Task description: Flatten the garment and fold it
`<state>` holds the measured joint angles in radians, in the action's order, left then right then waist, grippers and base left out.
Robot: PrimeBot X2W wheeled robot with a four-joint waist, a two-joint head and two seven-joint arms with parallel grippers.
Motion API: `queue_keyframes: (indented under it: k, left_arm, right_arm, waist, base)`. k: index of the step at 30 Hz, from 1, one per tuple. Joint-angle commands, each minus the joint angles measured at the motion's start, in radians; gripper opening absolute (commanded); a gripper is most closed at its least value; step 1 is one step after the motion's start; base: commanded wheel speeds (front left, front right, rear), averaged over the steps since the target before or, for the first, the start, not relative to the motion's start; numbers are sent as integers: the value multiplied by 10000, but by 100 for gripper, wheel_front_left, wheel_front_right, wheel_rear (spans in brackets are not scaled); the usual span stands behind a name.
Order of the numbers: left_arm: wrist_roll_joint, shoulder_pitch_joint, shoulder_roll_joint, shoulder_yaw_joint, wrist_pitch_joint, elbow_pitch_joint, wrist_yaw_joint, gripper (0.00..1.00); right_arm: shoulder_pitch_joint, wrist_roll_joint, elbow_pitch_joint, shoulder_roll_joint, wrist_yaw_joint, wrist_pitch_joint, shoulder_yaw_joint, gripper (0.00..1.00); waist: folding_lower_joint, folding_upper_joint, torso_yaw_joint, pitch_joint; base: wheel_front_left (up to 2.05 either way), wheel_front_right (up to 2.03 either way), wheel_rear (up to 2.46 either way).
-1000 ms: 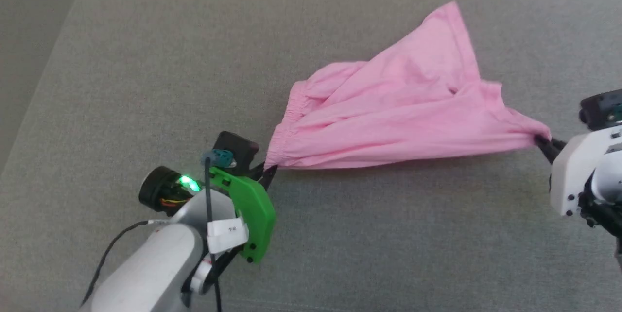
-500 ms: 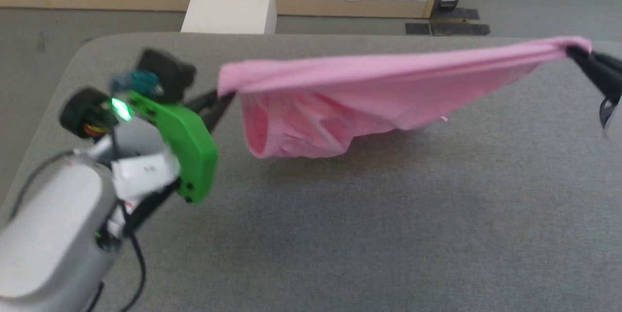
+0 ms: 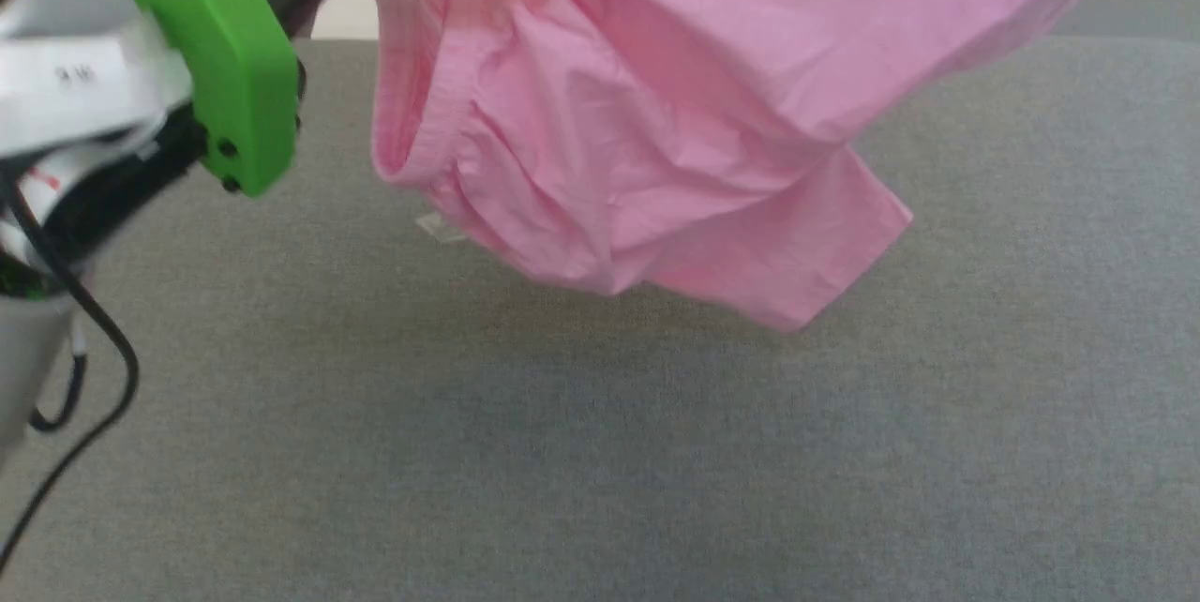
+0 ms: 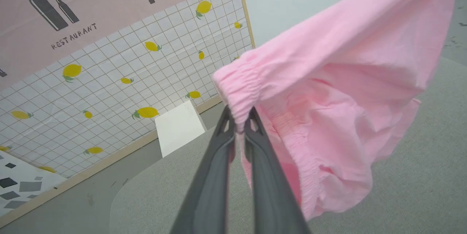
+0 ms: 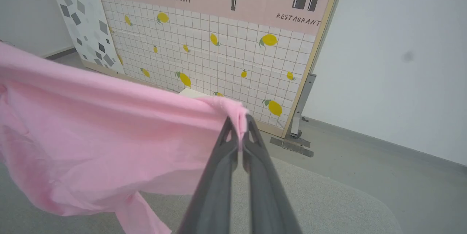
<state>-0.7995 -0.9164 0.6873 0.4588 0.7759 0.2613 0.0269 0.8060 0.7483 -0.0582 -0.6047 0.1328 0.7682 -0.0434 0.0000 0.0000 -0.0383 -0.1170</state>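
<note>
**Position.** We find the garment lifted above the grey surface, slung between the two arms.

**Grips.**
- The left gripper is closed to a narrow slit on the gathered waistband, with cloth pinched at the fingertips.
- The right gripper is pinched just as tight on a plain, ungathered edge at the opposite end. We cannot tell which hem that is.

**Governing relation.** The held edge runs as a taut line from the left gripper to the right gripper, across the head view. That line is the garment's long axis at present, and all loose cloth hangs below it, toward the surface.

**Sag.** The sag is uneven.
- The bulk bunches toward the left end, where the waistband opening droops in a loop.
- One leg trails lowest, nearer the middle.
- A small pale tag shows beside the left bunch.
- A shadow lies under the leg. The leg appears clear of the surface, though we cannot confirm a gap.

**Assessment.** Flattening is not complete and folding is not begun. In our judgement, laying the garment flat depends on lowering both ends together along this axis under tension. The hanging cloth would then land first and spread away from the held line. Each arm is occupied at its own end, so neither is free to smooth.

**Risk noted.** The left bunch may land doubled under itself.
</note>
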Motion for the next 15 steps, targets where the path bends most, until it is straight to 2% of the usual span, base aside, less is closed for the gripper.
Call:
queue_keyframes:
  k: [1,9,15]
  left_arm:
    - [-129,-425,74,-87,159,-202,113,0]
    - [-217,-3048,-189,-163,815,-1617,574,0]
    - [414,-5494,-661,24,585,-3425,829,0]
  right_arm:
    - [415,18,97,-118,-21,-2,-54,0]
    - [3306,-336,1119,-660,-21,-794,-1061,0]
    - [5940,-914,2767,-578,-21,-2191,-1943,0]
  waist:
    - [0,0,-110,-573]
    - [0,0,-438,-2637]
    - [0,0,-783,-4219]
  base:
    - [0,0,0]
    - [0,0,0]
    - [0,0,0]
